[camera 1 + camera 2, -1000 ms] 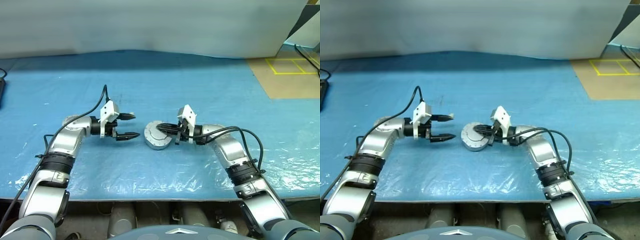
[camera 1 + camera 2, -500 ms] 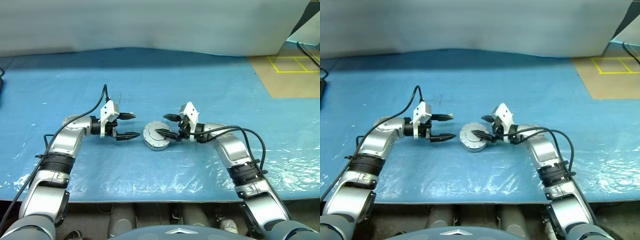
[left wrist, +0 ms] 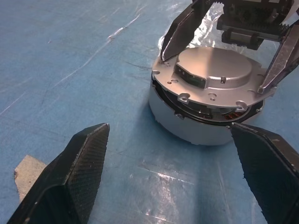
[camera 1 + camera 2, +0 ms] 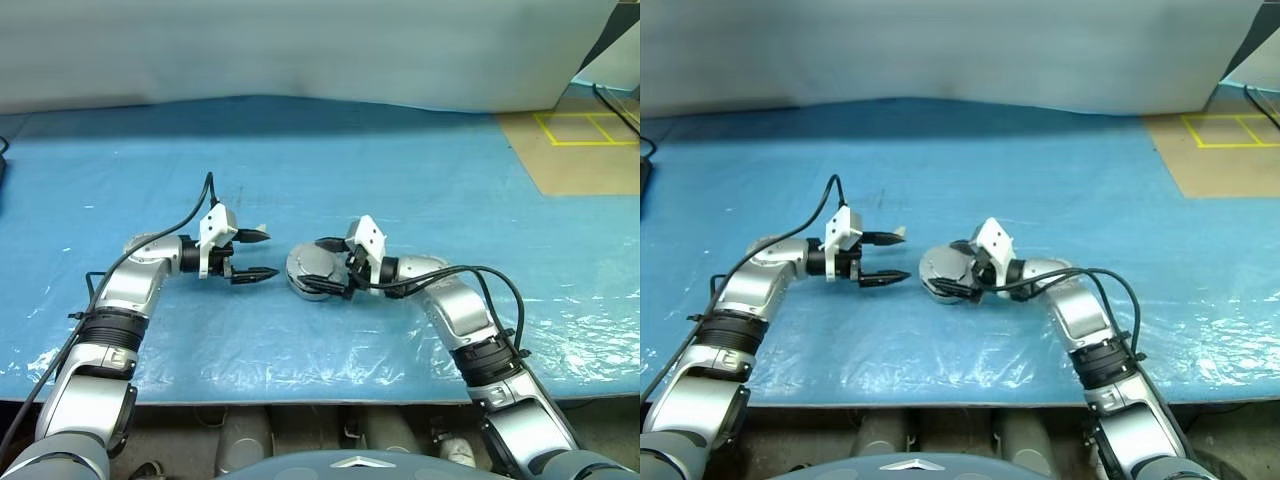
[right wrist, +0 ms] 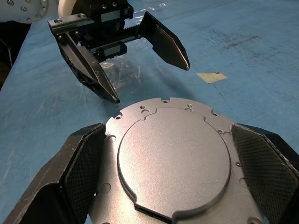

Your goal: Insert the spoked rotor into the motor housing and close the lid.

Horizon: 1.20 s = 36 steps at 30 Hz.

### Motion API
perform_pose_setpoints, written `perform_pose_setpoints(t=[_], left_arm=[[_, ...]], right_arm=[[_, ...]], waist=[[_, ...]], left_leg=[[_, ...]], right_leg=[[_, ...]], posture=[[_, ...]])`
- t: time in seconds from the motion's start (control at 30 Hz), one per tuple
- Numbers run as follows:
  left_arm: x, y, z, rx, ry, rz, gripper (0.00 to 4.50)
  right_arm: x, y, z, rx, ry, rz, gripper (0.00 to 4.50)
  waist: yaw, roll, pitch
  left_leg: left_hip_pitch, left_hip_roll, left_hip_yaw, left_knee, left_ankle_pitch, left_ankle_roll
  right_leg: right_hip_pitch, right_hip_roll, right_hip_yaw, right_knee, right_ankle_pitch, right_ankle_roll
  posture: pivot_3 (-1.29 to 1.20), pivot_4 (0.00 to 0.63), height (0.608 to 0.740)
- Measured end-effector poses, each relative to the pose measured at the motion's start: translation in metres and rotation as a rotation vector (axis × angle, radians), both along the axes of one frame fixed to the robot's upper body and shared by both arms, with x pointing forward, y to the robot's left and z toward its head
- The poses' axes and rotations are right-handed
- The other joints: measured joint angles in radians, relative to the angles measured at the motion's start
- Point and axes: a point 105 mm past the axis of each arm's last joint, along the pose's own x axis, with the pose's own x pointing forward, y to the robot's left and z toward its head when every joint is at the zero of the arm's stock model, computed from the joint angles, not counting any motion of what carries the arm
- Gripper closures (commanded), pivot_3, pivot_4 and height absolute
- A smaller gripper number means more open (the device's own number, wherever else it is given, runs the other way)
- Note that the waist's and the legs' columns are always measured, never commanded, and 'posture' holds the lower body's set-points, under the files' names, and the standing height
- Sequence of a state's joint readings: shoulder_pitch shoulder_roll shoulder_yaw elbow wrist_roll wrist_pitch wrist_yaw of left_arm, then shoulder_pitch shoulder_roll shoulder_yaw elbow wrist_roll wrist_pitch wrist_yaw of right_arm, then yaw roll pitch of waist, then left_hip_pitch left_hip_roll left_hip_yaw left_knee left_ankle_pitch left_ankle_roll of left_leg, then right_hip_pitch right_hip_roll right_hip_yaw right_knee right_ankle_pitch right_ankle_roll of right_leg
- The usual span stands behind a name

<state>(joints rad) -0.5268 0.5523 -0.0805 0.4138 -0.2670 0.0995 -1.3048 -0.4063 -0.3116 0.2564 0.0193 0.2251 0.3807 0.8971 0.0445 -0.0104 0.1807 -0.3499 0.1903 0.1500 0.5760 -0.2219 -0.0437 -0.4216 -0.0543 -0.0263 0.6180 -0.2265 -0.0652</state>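
The motor housing stands on the blue sheet at the middle of the table. On top of it lies the plain grey lid, slightly askew, and a gap under its rim shows copper windings. The spoked rotor is hidden. My right gripper is open, with one finger on either side of the lid and housing. My left gripper is open and empty, a short way to the left of the housing and pointing at it.
A blue plastic sheet covers the table, whose front edge runs close to me. A small tan scrap of tape lies by the left gripper. At the back right is a brown floor patch with yellow lines.
My right gripper has opened from a shut pinch at the lid's edge. Its fingers now flank the lid and housing. The left gripper has kept still.
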Motion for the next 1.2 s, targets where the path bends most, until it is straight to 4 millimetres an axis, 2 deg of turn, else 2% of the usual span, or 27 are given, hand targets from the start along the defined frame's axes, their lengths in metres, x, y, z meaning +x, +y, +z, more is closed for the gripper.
perform_pose_setpoints(t=[0.07, 0.1, 0.17, 0.27, 0.9, 1.2], left_arm=[[0.0, 0.001, 0.0, 0.004, -0.001, 0.001, 0.16], [0.0, 0.002, 0.0, 0.007, -0.001, 0.002, 0.16], [0.0, 0.003, 0.0, 0.012, -0.002, 0.005, 0.16], [0.0, 0.003, 0.0, 0.014, -0.002, 0.004, 0.16], [0.001, 0.003, 0.0, 0.027, -0.006, 0.007, 0.16], [0.001, 0.004, -0.001, 0.03, -0.008, 0.009, 0.16]], right_arm=[[0.0, 0.0, -0.001, 0.0, -0.006, -0.008, 0.03], [0.0, 0.0, -0.002, -0.002, -0.014, -0.012, 0.19], [0.002, 0.0, -0.003, -0.004, -0.028, -0.021, 0.62], [0.003, 0.0, -0.004, 0.001, -0.035, -0.028, 1.53], [0.005, 0.005, -0.008, -0.058, -0.084, -0.008, 1.53], [0.006, 0.007, -0.013, -0.106, -0.106, -0.003, 1.53]], waist=[[0.0, 0.0, 0.0], [0.0, 0.0, 0.0], [0.0, 0.0, 0.0], [0.0, 0.0, 0.0], [-0.003, 0.0, 0.0], [-0.003, 0.0, 0.0]], left_leg=[[0.0, 0.0, 0.0, 0.0, -0.001, -0.001], [0.0, 0.0, 0.0, 0.0, -0.001, -0.001], [0.0, 0.0, 0.0, 0.0, -0.001, -0.001], [0.0, 0.0, 0.0, 0.0, -0.001, -0.001], [0.001, 0.0, 0.0, 0.0, 0.0, -0.002], [0.008, 0.0, 0.0, 0.0, 0.0, -0.003]], right_leg=[[0.0, 0.0, 0.0, 0.0, 0.0, 0.0], [0.0, 0.0, 0.0, 0.0, 0.0, 0.0], [0.0, 0.0, 0.0, 0.0, 0.0, 0.0], [0.0, 0.0, 0.0, 0.0, 0.0, 0.0], [0.002, 0.0, 0.0, 0.001, 0.0, 0.0], [0.008, 0.0, 0.001, 0.002, 0.001, -0.001]], posture=[[0.0, 0.15, 0.74], [0.0, 0.15, 0.74], [0.0, 0.15, 0.74], [0.0, 0.15, 0.74], [0.0, 0.15, 0.74], [0.0, 0.15, 0.74]])
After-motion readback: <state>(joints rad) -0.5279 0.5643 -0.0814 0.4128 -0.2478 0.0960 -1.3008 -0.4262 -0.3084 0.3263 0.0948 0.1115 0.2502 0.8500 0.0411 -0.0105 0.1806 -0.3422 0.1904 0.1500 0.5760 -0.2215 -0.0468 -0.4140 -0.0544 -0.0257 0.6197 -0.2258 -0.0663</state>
